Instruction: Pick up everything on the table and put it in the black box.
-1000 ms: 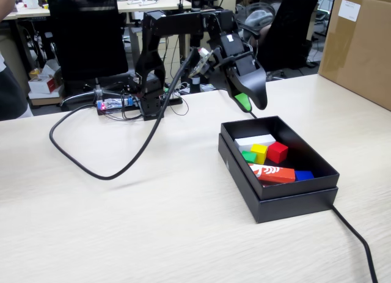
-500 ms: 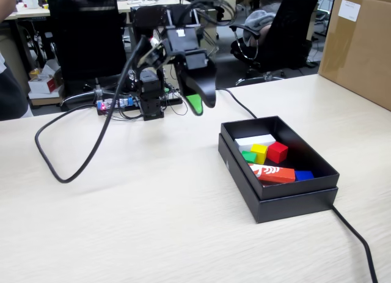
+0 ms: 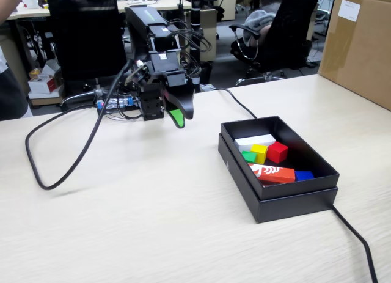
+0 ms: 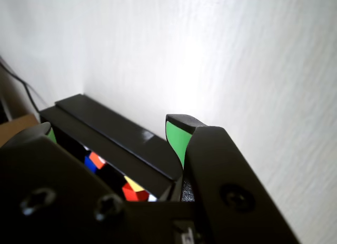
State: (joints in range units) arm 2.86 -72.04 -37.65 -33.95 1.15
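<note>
The black box (image 3: 287,203) stands on the table (image 3: 153,228) at the right of the fixed view. Inside it lie the yellow cube (image 3: 259,153), the red cube (image 3: 277,151) and the green cube (image 3: 248,156), close together. My gripper (image 3: 181,117) hangs folded near the arm's base, well left of the box, a little above the tabletop. In the wrist view the gripper (image 4: 113,125) is open, its green pads (image 4: 176,138) wide apart with nothing held. The box (image 4: 121,136) shows far off between them, with the red cube (image 4: 134,193) and the yellow cube (image 4: 134,184) inside.
A flat white block (image 3: 255,140), a red-and-white printed box (image 3: 272,173) and a blue piece (image 3: 303,175) also lie in the box. A black cable (image 3: 43,173) loops over the table at left; another cable (image 3: 360,246) runs from the box's front. A brown carton (image 3: 360,44) stands far right.
The arm has swung left from above the box's far edge and folded down toward its base. The cable loop slid left with it. The box's contents have not moved.
</note>
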